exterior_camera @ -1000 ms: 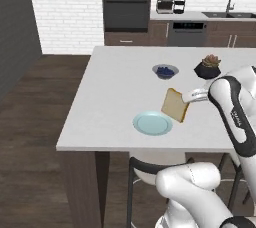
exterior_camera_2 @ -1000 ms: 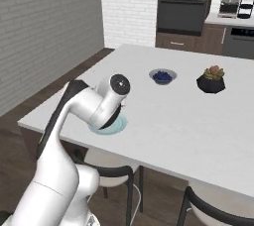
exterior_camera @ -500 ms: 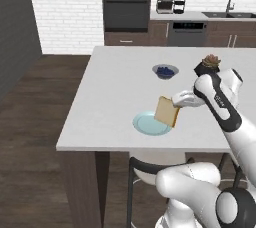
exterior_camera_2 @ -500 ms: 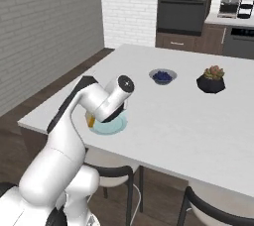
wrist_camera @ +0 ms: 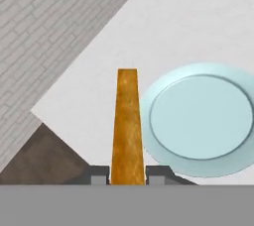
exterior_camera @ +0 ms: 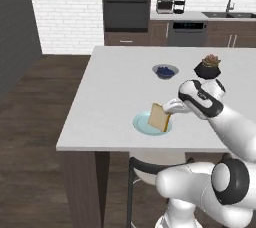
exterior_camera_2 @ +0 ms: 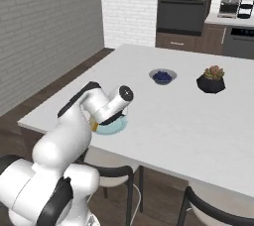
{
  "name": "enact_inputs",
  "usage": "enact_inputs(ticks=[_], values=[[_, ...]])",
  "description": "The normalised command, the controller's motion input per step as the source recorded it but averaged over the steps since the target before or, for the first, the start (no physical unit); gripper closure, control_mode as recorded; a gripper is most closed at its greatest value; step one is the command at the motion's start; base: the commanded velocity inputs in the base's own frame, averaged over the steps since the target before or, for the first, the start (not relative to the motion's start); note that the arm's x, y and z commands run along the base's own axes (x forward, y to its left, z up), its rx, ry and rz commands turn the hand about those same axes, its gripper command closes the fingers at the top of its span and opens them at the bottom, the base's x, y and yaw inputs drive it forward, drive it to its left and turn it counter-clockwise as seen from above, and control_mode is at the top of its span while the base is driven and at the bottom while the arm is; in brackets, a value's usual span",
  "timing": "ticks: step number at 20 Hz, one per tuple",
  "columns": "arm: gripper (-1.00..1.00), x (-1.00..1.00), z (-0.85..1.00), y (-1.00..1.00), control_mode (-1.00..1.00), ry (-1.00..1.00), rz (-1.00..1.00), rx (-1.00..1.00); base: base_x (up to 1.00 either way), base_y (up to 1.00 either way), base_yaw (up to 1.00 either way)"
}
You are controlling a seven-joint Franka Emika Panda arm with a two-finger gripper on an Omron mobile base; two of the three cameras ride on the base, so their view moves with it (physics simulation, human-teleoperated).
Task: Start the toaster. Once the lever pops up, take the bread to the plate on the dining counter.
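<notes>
The bread (exterior_camera: 159, 118) is a tan slice held on edge in the left base view, its lower corner over the near right part of the pale blue plate (exterior_camera: 142, 123), tilted and apparently just above the plate or barely touching it; I cannot tell which. The gripper (exterior_camera: 170, 108) grasps the slice by its upper right edge, the white arm reaching in from the right. The plate sits near the front edge of the dining counter (exterior_camera: 115, 87). Farther back on the same top stand a small bowl of blueberries (exterior_camera: 164, 71) and a dark pot with a succulent (exterior_camera: 207, 67), both well apart from the plate and out of the way.

From the right base view the arm's wrist covers most of the slice; only a sliver of crust (exterior_camera_2: 94, 126) shows under it, right at the near left rim of the plate (exterior_camera_2: 113, 128). The bowl (exterior_camera_2: 162, 76) and the potted plant (exterior_camera_2: 211, 80) lie beyond, towards the ovens.

The hand view looks along the fingers: the bread (wrist_camera: 127, 126) runs edge-on straight away from the gripper (wrist_camera: 128, 176), clamped between the two dark fingertips (wrist_camera: 98, 174). The plate (wrist_camera: 201, 117) lies to the right of the slice in this view, its rim just reaching the crust line. So the slice likely needs to shift a little towards the plate's middle and tip flat before being let go.
</notes>
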Motion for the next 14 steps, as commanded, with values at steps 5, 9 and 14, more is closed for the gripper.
enact_inputs(ticks=[5,9,14], values=[[1.0,0.68,-0.33,0.01,-1.0,0.0,0.04,0.01,0.0,0.0,0.0],[1.0,0.58,-0.35,0.0,-1.0,0.0,0.08,0.02,0.0,0.0,0.0],[1.0,0.61,-0.35,0.0,-1.0,0.02,0.09,0.02,0.0,0.0,0.0]])
